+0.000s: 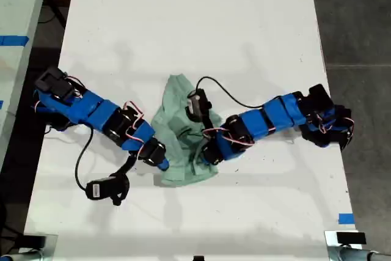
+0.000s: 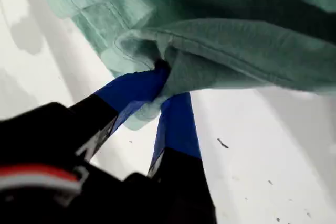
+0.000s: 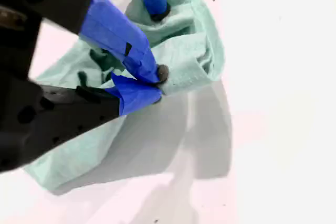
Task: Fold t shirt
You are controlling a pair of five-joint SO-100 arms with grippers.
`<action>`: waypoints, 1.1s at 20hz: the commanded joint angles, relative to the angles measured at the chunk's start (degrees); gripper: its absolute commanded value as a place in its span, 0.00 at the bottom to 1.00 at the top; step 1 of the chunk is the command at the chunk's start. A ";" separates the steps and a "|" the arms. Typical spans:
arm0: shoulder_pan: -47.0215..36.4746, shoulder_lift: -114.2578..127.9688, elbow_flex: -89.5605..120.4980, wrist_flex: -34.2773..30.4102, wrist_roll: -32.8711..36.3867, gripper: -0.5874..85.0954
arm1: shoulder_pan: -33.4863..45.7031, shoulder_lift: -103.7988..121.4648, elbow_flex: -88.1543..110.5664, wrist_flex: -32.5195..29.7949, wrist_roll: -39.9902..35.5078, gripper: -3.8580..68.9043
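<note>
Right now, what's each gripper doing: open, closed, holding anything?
My first gripper: closed on a fold of the t shirt.
My second gripper: closed on the t shirt's edge.

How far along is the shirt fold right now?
Done: both claws have hold of the pale mint-green fabric t shirt. In hand: my first gripper and my second gripper each pinch a hem, lifting it off the white table. Left: the shirt is bunched, no flat fold shows.

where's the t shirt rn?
The t shirt sits bunched on the white table, centre of the exterior view, between both arms, pinched by my first gripper and my second gripper.
</note>
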 commanded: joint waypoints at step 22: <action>-37.88 62.49 44.82 -0.79 15.12 0.01 | 35.51 68.99 51.15 8.96 -11.51 0.31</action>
